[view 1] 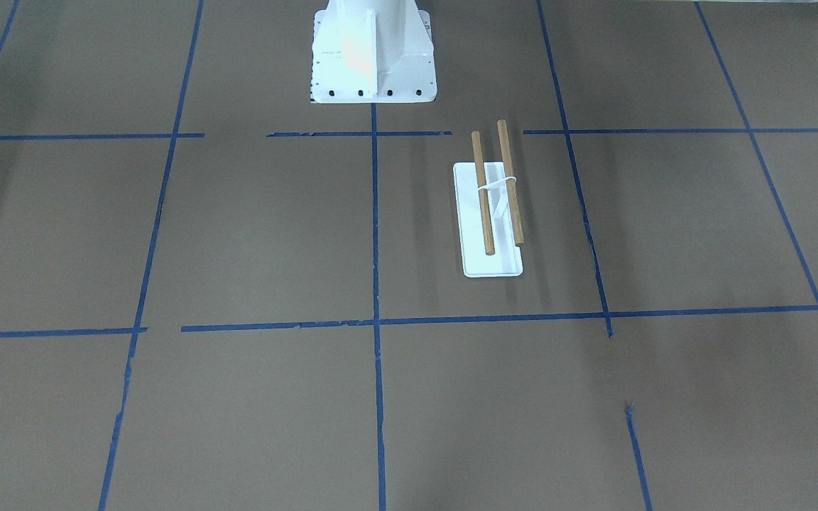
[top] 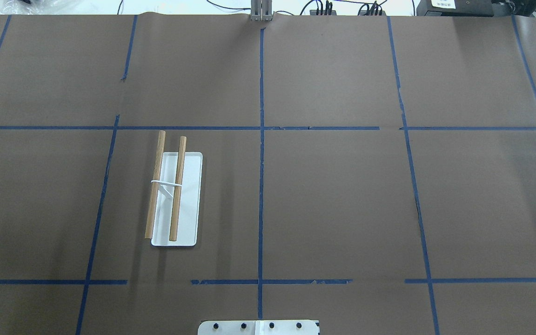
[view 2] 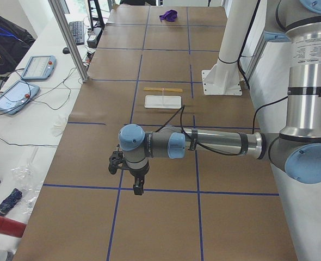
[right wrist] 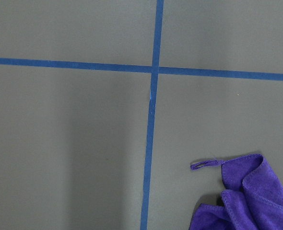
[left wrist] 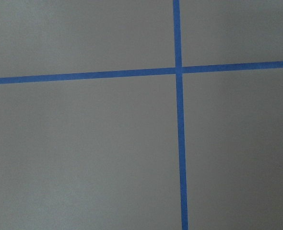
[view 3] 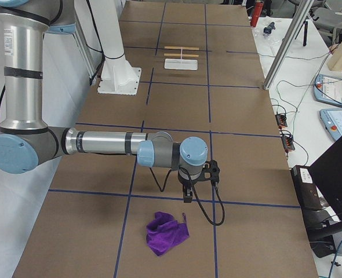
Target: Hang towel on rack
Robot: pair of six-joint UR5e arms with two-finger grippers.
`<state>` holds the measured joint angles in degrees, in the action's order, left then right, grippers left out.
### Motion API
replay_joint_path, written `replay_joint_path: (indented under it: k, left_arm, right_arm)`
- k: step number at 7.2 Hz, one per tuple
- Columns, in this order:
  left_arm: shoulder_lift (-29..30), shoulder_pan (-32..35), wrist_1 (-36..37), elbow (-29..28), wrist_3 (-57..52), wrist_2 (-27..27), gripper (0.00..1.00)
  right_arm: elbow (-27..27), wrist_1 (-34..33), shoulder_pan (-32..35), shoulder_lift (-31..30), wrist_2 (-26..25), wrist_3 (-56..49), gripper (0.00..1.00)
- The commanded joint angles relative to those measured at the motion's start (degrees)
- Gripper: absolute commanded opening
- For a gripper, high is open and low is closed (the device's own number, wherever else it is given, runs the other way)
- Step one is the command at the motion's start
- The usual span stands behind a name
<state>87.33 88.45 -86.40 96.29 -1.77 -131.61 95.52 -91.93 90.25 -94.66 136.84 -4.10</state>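
While the rack (top: pixel 189 195) sits on the robot's left half of the counter (top: pixel 342 200), it's got loads of bare brown paper on every side, with only blue tape lines (top: pixel 261 209) gridding the surface. It stands upright with its white base flat and its two wooden rods (top: pixel 176 204) running parallel above. The outer rod hangs out past the base's edge. The white pedestal (view 1: pixel 373 64) is well apart from it.

The towel (view 3: pixel 167 233) is way off at the counter's right end, crumpled in a heap, well apart from the rack. The overhead and front views don't reach that far. You only get it from the side cameras and the right wrist camera, where the frame's bottom corner cuts it off. Its little loop (right wrist: pixel 206 164) lies flat on the paper, pointing toward a tape line.

The right pincer (view 3: pixel 188 194) hangs over the counter near the towel, not touching it. The left pincer (view 2: pixel 133 182) hangs over bare paper at the opposite end. Both show up only in the side views, so I can't tell how far either is spread. The wrist cameras just show paper and tape, plus the towel in the right one.
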Motion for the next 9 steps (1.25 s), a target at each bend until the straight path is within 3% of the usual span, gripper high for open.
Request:
replay_joint_path:
  k: [1,4,5,6,8,9]
  left_arm:
    - [-0.1,0.1,-0.1,0.0,0.0,-2.7,1.00]
    - [0.1,0.1,-0.2,0.7,0.0,-2.9,1.00]
    - [0.0,0.1,-0.1,2.0,0.1,-2.9,1.00]
    - [0.0,0.1,-0.1,2.1,0.1,-2.9,1.00]
    - [0.1,0.0,-0.3,2.3,0.1,-2.9,1.00]
    - [0.0,0.1,-0.3,2.9,0.1,-2.9,1.00]
  right_arm:
    - [0.0,0.1,0.1,0.0,-0.1,-0.1,1.00]
    - [1.4,-0.2,-0.1,1.8,0.4,2.8,1.00]
    - [-2.1,0.8,-0.2,1.4,0.6,4.8,1.00]
    - [-3.8,5.1,-0.2,-1.2,-0.1,3.2,1.00]
    - [-19.1,26.7,-0.2,-3.2,-0.8,-1.6,1.00]
    - [-25.8,33.5,-0.8,-2.8,-2.4,-1.8,1.00]
